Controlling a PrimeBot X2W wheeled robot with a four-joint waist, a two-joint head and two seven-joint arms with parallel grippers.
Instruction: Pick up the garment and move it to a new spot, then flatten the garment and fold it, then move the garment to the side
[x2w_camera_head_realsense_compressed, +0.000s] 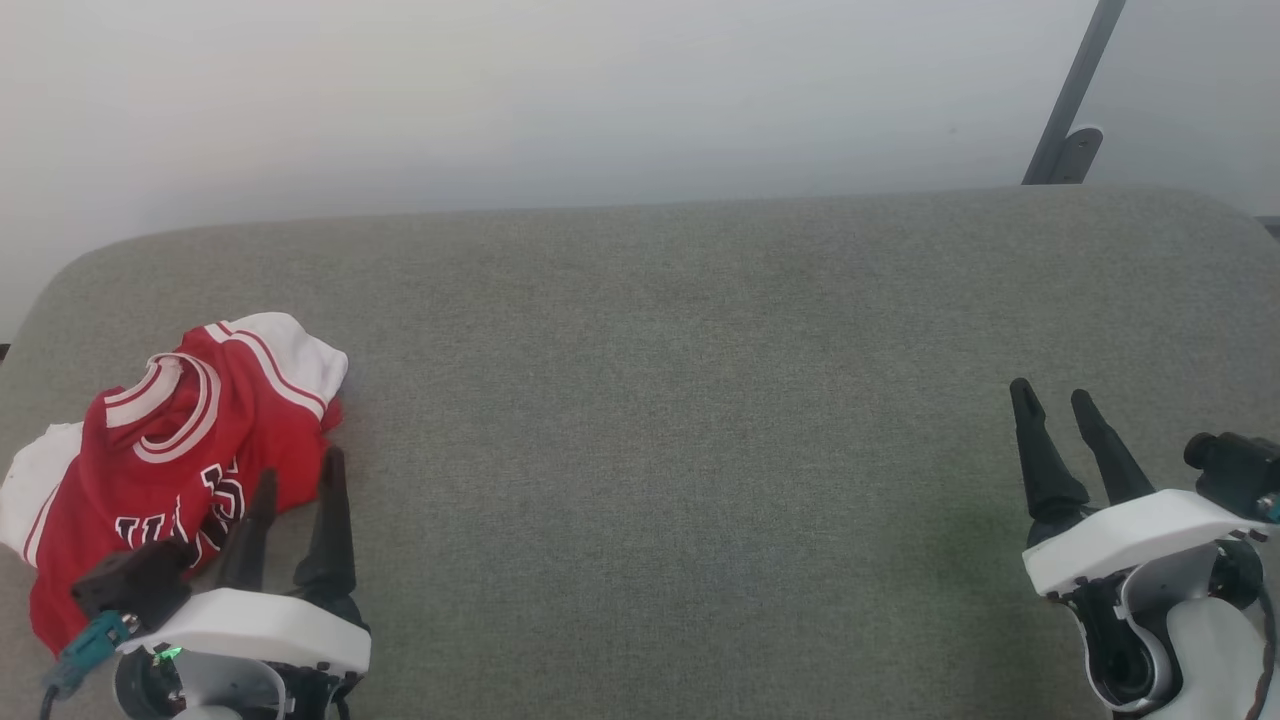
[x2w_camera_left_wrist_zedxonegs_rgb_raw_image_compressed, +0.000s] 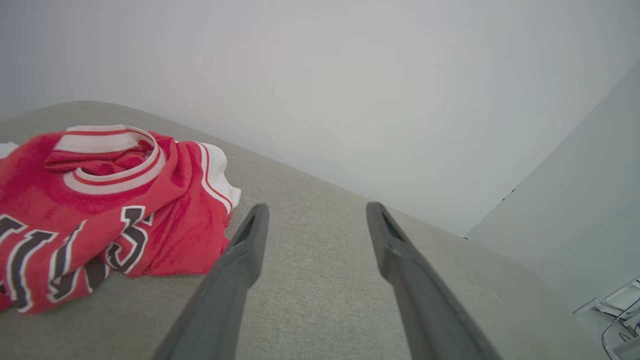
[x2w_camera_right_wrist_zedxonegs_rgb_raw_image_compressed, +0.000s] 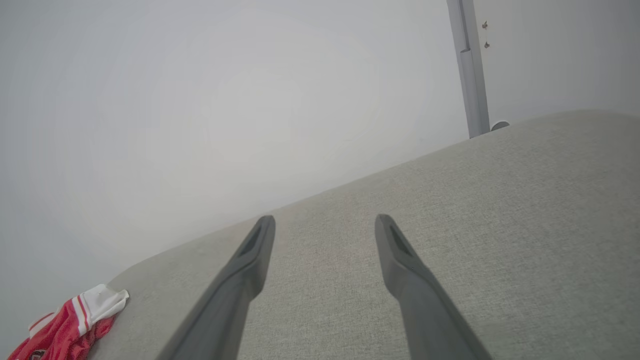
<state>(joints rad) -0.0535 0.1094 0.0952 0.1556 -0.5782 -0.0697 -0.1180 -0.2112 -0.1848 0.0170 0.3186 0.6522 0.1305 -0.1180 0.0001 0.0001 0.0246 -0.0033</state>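
The garment (x2w_camera_head_realsense_compressed: 170, 440) is a red jersey with white sleeves and striped neck trim, lying crumpled at the near left of the grey padded surface (x2w_camera_head_realsense_compressed: 680, 400). Dark white-outlined lettering shows on its chest (x2w_camera_left_wrist_zedxonegs_rgb_raw_image_compressed: 75, 250). My left gripper (x2w_camera_head_realsense_compressed: 298, 478) stands open at the garment's right edge, one finger over the red cloth, nothing between its fingers. In the left wrist view the garment sits just left of the open left gripper (x2w_camera_left_wrist_zedxonegs_rgb_raw_image_compressed: 316, 212). My right gripper (x2w_camera_head_realsense_compressed: 1052, 392) stands open and empty at the near right, far from the garment (x2w_camera_right_wrist_zedxonegs_rgb_raw_image_compressed: 70, 325).
A pale wall (x2w_camera_head_realsense_compressed: 500, 100) rises behind the surface. A grey metal post (x2w_camera_head_realsense_compressed: 1075, 90) with a foot bracket stands at the back right. The surface's rounded back edge runs across the head view, and cables lie on the floor (x2w_camera_left_wrist_zedxonegs_rgb_raw_image_compressed: 620, 320) past its right end.
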